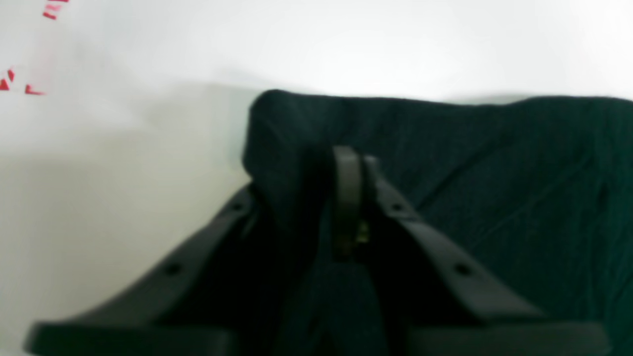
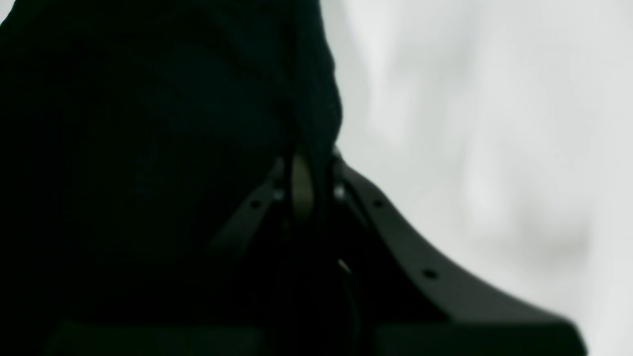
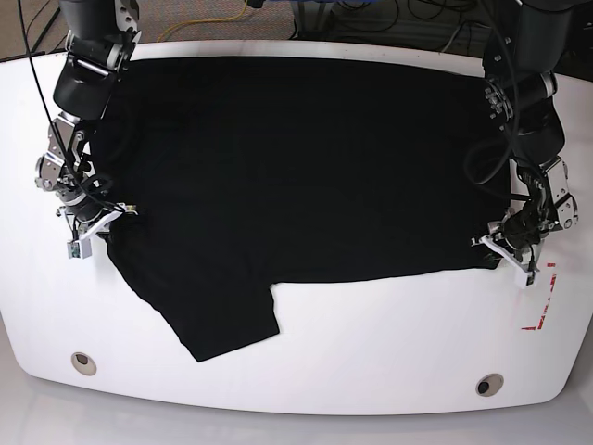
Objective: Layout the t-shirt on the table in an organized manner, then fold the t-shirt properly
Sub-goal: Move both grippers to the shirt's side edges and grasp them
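The black t-shirt [image 3: 296,167] lies spread wide across the white table [image 3: 371,343], with one sleeve [image 3: 222,320] reaching toward the front left. Its graphic does not show. My left gripper [image 3: 496,244] is at the shirt's right edge. In the left wrist view it [image 1: 352,160] is shut on a fold of the black cloth [image 1: 445,163], low over the table [image 1: 123,198]. My right gripper [image 3: 113,216] is at the shirt's left edge. In the right wrist view it [image 2: 309,163] is shut on dark cloth [image 2: 148,123].
A red rectangular marking [image 3: 542,306] is on the table just in front of my left gripper; parts of it show in the left wrist view [image 1: 29,89]. Two round holes [image 3: 82,362] [image 3: 488,384] sit near the front edge. Cables [image 3: 222,20] lie behind the table.
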Motion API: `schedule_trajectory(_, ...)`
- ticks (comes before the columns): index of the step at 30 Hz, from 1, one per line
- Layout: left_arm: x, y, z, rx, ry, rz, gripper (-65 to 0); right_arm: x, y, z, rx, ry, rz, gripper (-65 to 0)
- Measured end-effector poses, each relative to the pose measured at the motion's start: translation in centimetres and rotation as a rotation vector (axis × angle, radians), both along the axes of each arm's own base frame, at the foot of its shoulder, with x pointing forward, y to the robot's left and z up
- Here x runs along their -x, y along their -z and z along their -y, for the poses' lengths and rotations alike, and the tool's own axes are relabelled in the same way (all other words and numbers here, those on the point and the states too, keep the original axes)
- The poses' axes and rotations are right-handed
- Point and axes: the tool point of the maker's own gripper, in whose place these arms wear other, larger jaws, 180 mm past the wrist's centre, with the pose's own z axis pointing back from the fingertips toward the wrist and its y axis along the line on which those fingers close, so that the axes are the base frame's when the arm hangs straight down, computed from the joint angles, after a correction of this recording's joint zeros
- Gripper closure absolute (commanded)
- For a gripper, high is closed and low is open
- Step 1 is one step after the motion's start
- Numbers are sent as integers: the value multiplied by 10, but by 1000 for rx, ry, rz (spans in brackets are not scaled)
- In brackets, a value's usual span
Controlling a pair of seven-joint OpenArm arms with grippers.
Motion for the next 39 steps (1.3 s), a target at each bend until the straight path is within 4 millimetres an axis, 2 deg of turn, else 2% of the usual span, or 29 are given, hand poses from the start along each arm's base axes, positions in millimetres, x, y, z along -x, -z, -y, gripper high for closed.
schedule_trajectory(1, 0, 1, 2, 3, 1, 0, 0, -1, -1, 2, 4, 12, 1, -62)
schedule_trajectory(3, -1, 1, 6, 12, 1, 6, -4, -3, -3, 6, 9, 31, 5, -149)
schedule_trajectory(7, -2, 2, 12, 20, 9, 7, 0, -2, -5, 16, 28, 41, -20, -355)
schedule_trajectory(9, 0, 4, 12, 23, 6, 9, 0, -2, -7, 22, 37, 57, -20, -409)
schedule_trajectory(13, 1, 4, 11, 31, -2, 22, 0, 0, -13, 27, 63, 55, -19, -414)
schedule_trajectory(18, 1, 4, 11, 29, -1, 21, 0, -3, -24, 19, 76, 26, 17, -422)
schedule_trajectory(23, 2, 5, 11, 29, -1, 19, 0, -9, -27, 16, 71, 24, 15, -422)
schedule_trajectory(28, 5, 7, 11, 36, -3, 28, 0, -32, -26, 9, 9, 47, 12, -422)
schedule_trajectory(34, 6, 7, 11, 37, 1, 26, 0, -67, -36, 0, -107, 82, 97, -423)
schedule_trajectory(39, 7, 7, 11, 37, 3, 17, 0, -78, -30, 4, -104, 84, 70, -423)
